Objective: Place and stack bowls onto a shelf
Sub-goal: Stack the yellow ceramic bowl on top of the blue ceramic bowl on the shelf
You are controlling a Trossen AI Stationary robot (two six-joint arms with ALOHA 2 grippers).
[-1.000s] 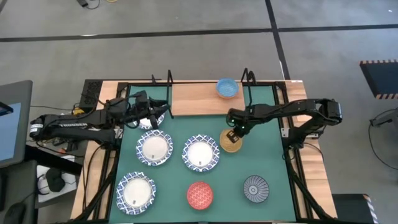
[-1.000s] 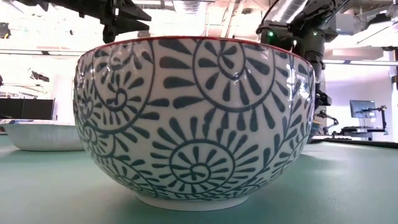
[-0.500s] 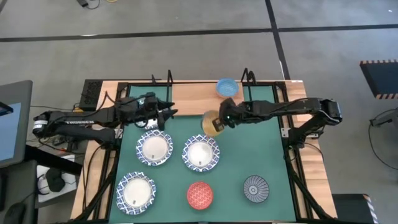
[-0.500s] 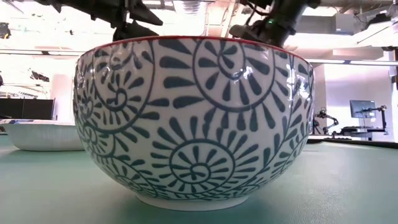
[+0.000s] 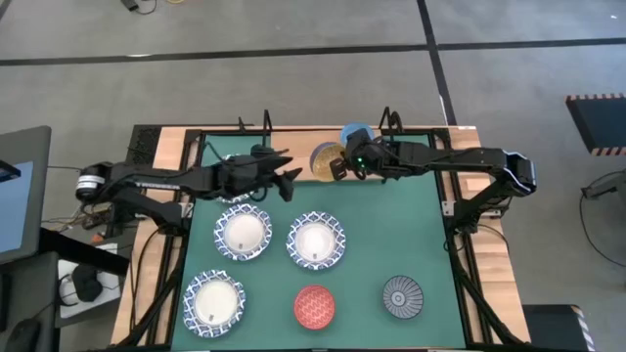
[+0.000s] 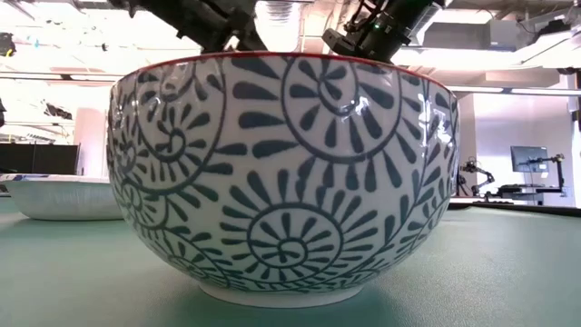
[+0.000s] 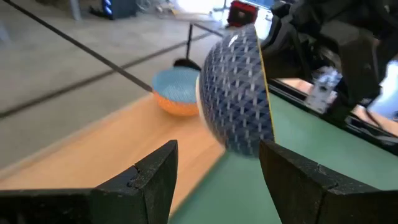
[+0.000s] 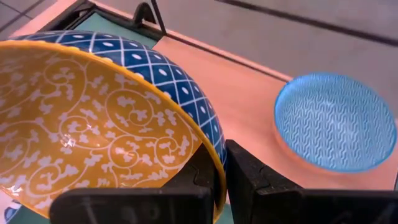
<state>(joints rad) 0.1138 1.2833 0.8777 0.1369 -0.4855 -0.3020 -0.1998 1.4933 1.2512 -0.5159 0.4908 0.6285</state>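
My right gripper (image 5: 339,166) is shut on the yellow-orange bowl (image 5: 325,160), which hangs tipped over the wooden shelf (image 5: 291,154). Right beside it, the light blue bowl (image 5: 358,134) sits on the shelf on its base; the arm hides part of it. My left gripper (image 5: 288,182) is open and holds nothing. It is at the shelf's near edge, pointing at the yellow-orange bowl (image 7: 239,93) from the left. On the mat stand four white bowls (image 5: 243,233), (image 5: 315,241), (image 5: 214,301), the red bowl (image 5: 314,306) and the grey bowl (image 5: 402,296). My right gripper pinches the yellow-orange bowl's rim (image 8: 214,155), with one finger (image 8: 198,180) inside the bowl and one (image 8: 252,180) outside on the blue lattice wall. The fingers come slanting down from the table's right side. The bowl is lifted clear and steeply tilted, nearly on edge in the left wrist view.
The green mat (image 5: 391,235) covers the table in front of the shelf. Black wire frame posts (image 5: 266,122) stand at the shelf's ends. The shelf board is bare to the left of the held bowl. In the low view the red bowl (image 6: 281,173) fills the foreground.
My right gripper has lifted the yellow-orange bowl off the mat and carried it toward the far edge and leftward, over the shelf, tipping it toward its edge. My left gripper has moved rightward along the shelf's near edge toward that bowl.
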